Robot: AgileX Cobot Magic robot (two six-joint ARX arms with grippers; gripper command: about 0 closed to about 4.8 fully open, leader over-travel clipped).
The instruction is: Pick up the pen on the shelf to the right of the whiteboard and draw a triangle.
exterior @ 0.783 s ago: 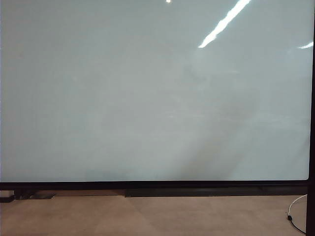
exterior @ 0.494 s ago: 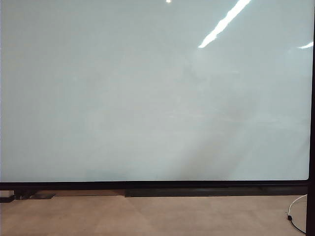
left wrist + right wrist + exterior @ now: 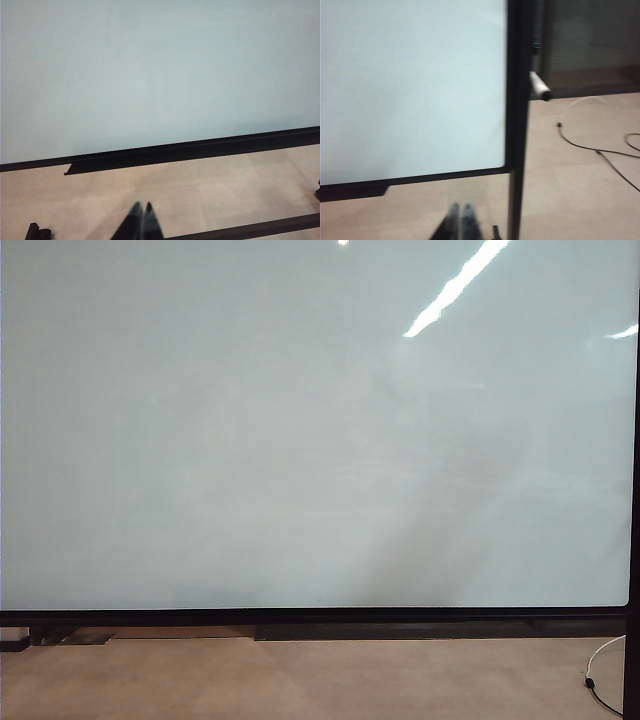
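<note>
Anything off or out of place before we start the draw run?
Nothing stands out. The whiteboard is blank and upright, with only ceiling-light glare. The pen sticks out beside its right frame. A loose cable lies on the floor there. Left gripper and right gripper are shut, holding nothing.

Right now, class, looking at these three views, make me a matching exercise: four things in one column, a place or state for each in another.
Things:
1. whiteboard
2. pen
3. left gripper
4. cable

Places or states:
A. jaws shut, in front of the whiteboard
B. lying on the floor
C. blank, nothing drawn
D. sticking out beside the board's right frame

Pairs: 1-C, 2-D, 3-A, 4-B
</note>
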